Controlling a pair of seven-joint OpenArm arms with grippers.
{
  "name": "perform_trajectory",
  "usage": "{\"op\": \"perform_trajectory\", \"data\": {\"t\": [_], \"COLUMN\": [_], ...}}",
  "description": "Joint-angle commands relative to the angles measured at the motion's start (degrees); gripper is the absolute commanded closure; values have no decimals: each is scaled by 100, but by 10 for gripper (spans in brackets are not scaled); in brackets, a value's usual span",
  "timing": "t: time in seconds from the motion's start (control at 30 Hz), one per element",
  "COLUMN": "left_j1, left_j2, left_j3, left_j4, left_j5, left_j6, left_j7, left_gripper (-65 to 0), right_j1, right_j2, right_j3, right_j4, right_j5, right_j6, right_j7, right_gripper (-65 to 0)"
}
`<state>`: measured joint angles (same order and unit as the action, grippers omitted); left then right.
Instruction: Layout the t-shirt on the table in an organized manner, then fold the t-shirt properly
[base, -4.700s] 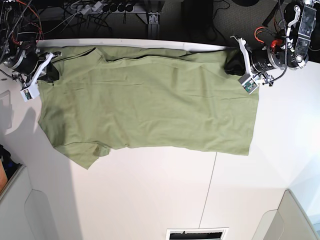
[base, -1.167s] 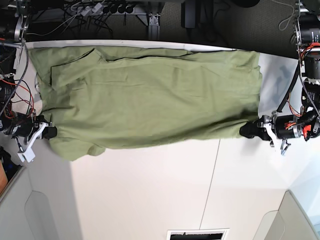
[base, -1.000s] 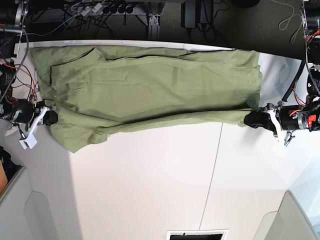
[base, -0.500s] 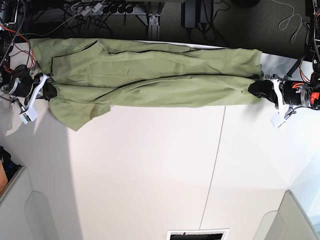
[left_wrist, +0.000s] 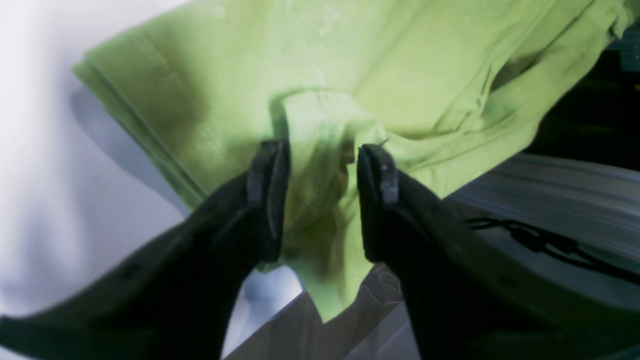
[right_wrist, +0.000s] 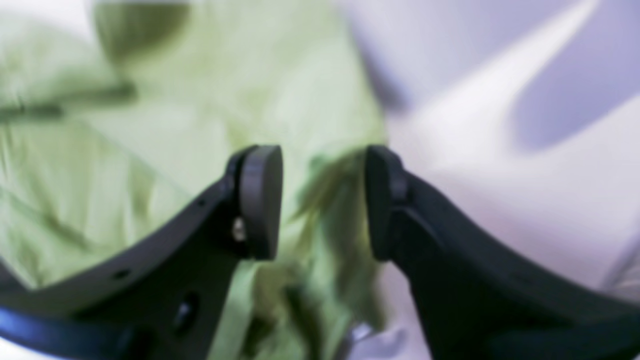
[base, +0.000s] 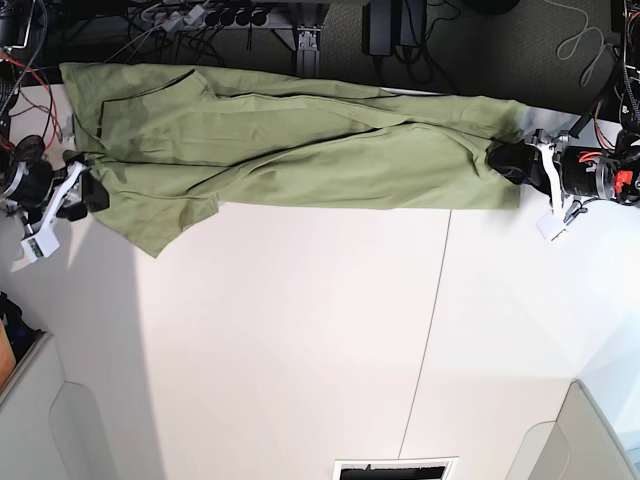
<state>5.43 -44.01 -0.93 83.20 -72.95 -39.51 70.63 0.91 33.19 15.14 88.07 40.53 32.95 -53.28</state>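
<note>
The olive-green t-shirt (base: 300, 150) lies as a long doubled band along the far edge of the white table (base: 300, 350), with one sleeve (base: 165, 230) poking toward me at the left. At the band's right end my left gripper (base: 507, 160) stands open. In the left wrist view (left_wrist: 322, 160) a loose ridge of t-shirt (left_wrist: 400, 60) rises between its parted fingers. My right gripper (base: 92, 192) is at the band's left end, also open. In the blurred right wrist view (right_wrist: 322, 165), rumpled t-shirt (right_wrist: 150, 125) lies under and between its fingers.
Cables and a power strip (base: 190, 15) lie in the dark gap past the table's far edge, where the shirt's far edge reaches. A thin dark seam (base: 430, 330) crosses the tabletop. Grey panels (base: 60, 420) (base: 585, 440) and a slot (base: 393, 468) sit along the near side.
Both grippers carried the shirt's near edge back toward the far edge, doubling the shirt into a narrow band. Both have gone from shut on the cloth to open.
</note>
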Motion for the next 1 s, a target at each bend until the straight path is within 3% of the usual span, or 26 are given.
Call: {"op": "perform_trajectory", "data": {"t": [0.0,0.17,0.27,0.33,0.4,0.57,0.77,0.97], "left_j1": [-87,-214,-424,-535,-577,-557,-525,-424], "left_j2": [-142,-140,-138,-140,-140,-138,-120,286], "left_j3": [-61,-61,-61,-61,-61,-59,-59,-59], "left_j4": [74,101,122,122,122,120,120,118], "left_j5": [-96,-98,-96,-92,-83,251,245,328], "left_j6": [-49,-49,-49,-49,-49,-49,-49,-49], "left_j7": [-109,-166,-168,-168,-186,-433,-448,-444], "left_gripper": [-261,-261,-261,-261,-261,-260,-261,-261], "right_j1": [157,310,317,297,109,-627,-1384,-1762], "right_j2": [125,101,74,39,46,-7,-2,-2], "right_j3": [98,114,114,116,114,114,114,111], "right_j4": [94,96,164,404,778,1622,1714,1596], "right_j5": [52,140,457,619,717,706,704,538], "right_j6": [-22,-59,-59,-166,-162,-116,-76,4], "right_j7": [90,2,-411,-850,-992,-986,-970,-678], "right_gripper": [-272,-271,-259,-159,0,0,0,0]}}
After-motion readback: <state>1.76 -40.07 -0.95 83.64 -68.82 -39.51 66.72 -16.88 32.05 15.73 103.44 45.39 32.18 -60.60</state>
